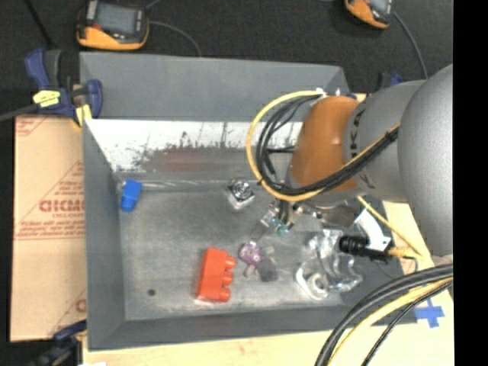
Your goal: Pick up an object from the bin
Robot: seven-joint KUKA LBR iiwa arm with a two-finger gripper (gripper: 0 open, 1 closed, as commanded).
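Gripper [276, 221] hangs right of bin centre; whether open or clenched, cannot tell. Likeliest pick, by my guess: small purple piece [252, 253], just nearward. Shiny metal bit [241, 193] lies to the left. Advice: centre above the piece, descend straight, avoid the clear plastic tangle [328, 269].

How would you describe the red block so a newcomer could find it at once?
Start with the grey bin and look at its floor near the wall at the bottom of the view, left of centre. The red block lies there, bright orange-red with a bumpy right edge, and much bigger than the small purple piece to its right.
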